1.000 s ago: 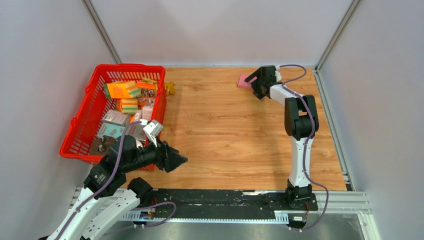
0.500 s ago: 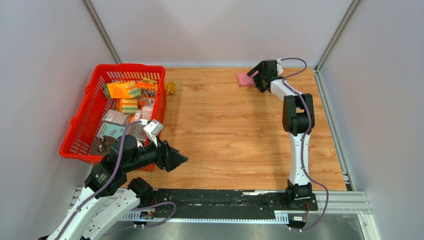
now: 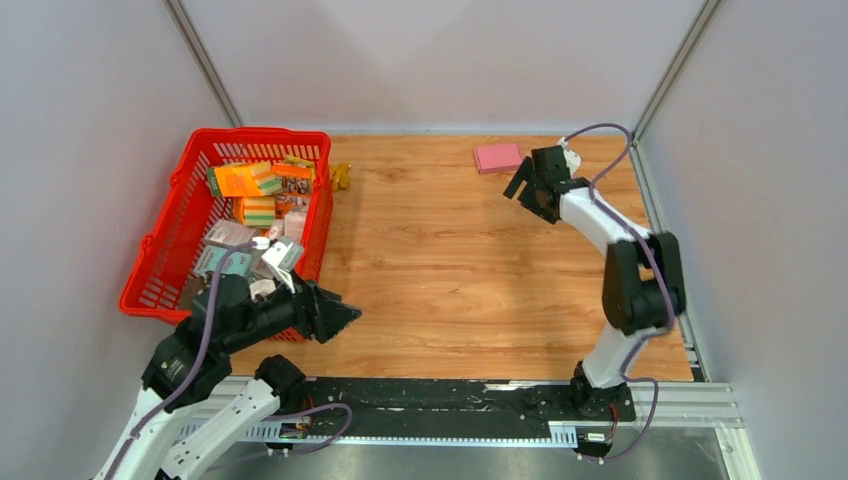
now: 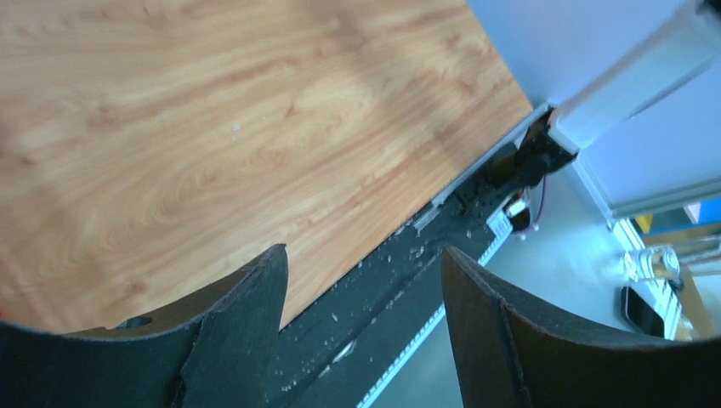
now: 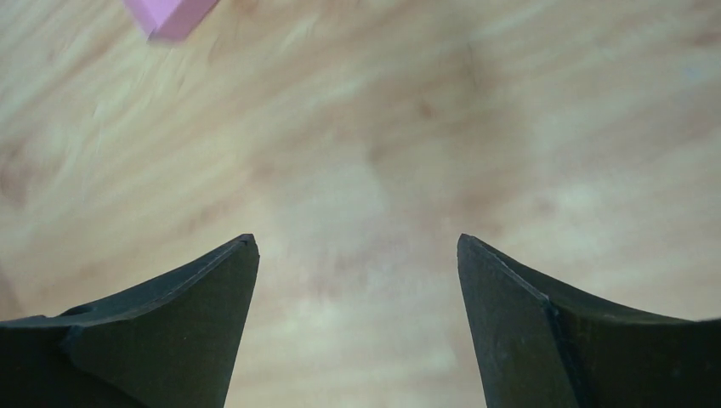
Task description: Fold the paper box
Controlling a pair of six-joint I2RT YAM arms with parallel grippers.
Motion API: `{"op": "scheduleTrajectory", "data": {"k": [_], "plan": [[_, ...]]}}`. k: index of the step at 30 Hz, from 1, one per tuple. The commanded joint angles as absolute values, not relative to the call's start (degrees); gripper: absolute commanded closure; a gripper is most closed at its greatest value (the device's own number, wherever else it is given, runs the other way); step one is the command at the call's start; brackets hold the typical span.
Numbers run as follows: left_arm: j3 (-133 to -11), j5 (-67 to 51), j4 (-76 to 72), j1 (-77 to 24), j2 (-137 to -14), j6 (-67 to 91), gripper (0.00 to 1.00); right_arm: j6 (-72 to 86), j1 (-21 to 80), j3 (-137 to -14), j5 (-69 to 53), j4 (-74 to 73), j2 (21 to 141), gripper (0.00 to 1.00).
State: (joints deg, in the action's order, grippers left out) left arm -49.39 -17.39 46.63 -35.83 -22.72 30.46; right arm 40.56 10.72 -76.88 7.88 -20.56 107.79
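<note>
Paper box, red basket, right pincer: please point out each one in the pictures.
paper box point(image 3: 498, 158), top external view, middle of its pink top face.
red basket point(image 3: 260, 131), top external view, its far rim.
right pincer point(image 5: 357, 241), right wrist view, midway between its open fingertips.

paper box point(image 3: 498, 158) 1 | red basket point(image 3: 262, 132) 1 | packages point(image 3: 238, 180) roughly 10, heaped | yellow object point(image 3: 341, 176) 1 | arms point(image 3: 600, 222) 2

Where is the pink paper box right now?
In the top view the paper box lies on the table near the back wall, right of centre, just beyond the open right gripper and not touching it.
</note>
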Motion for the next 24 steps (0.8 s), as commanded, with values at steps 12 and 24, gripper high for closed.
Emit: {"op": "scheduleTrajectory", "data": {"k": [12,24], "plan": [[-75.7,-1.4,46.9,-35.7,-24.4,29.3,0.21,18.2,30.6,-79.1,19.6,-45.8,40.8,0.0],[-91.7,-0.3,44.3,-35.7,-32.1,23.6,0.19,11.3,30.5,-86.0,25.0,-39.6,29.8,0.0]]}}
